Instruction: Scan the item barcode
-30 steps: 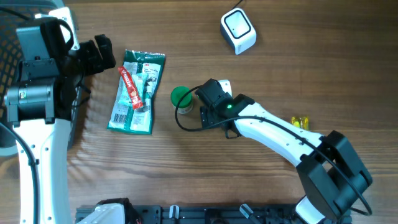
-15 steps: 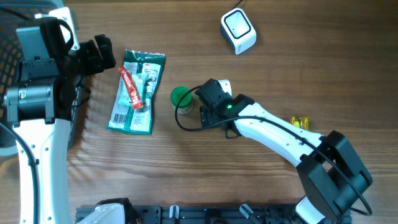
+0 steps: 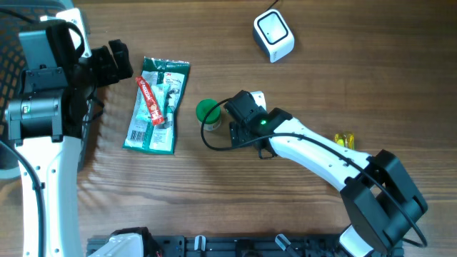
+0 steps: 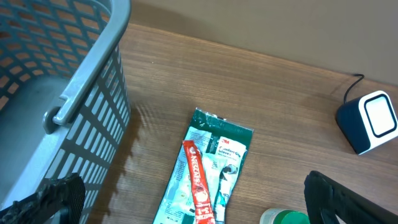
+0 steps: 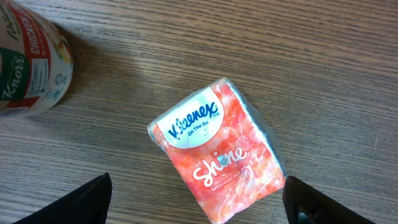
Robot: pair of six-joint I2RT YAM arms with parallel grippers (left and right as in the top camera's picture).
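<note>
An orange Kleenex tissue pack (image 5: pixel 217 149) lies flat on the wooden table, label up. My right gripper (image 5: pixel 198 186) hovers over it, open, one finger on each side of the pack's near end and neither touching it. In the overhead view that gripper (image 3: pixel 243 108) covers nearly all of the pack. The white barcode scanner (image 3: pixel 273 36) stands at the table's back, also in the left wrist view (image 4: pixel 370 121). Beside the grey basket (image 4: pixel 74 93) my left gripper (image 4: pixel 193 199) is open and holds nothing.
A green-lidded Knorr jar (image 3: pixel 208 112) stands just left of the right gripper. Further left lies a green packet (image 3: pixel 157 106) with a red sachet (image 3: pixel 150 100) on it. Near the right arm sits a small yellow item (image 3: pixel 345 140).
</note>
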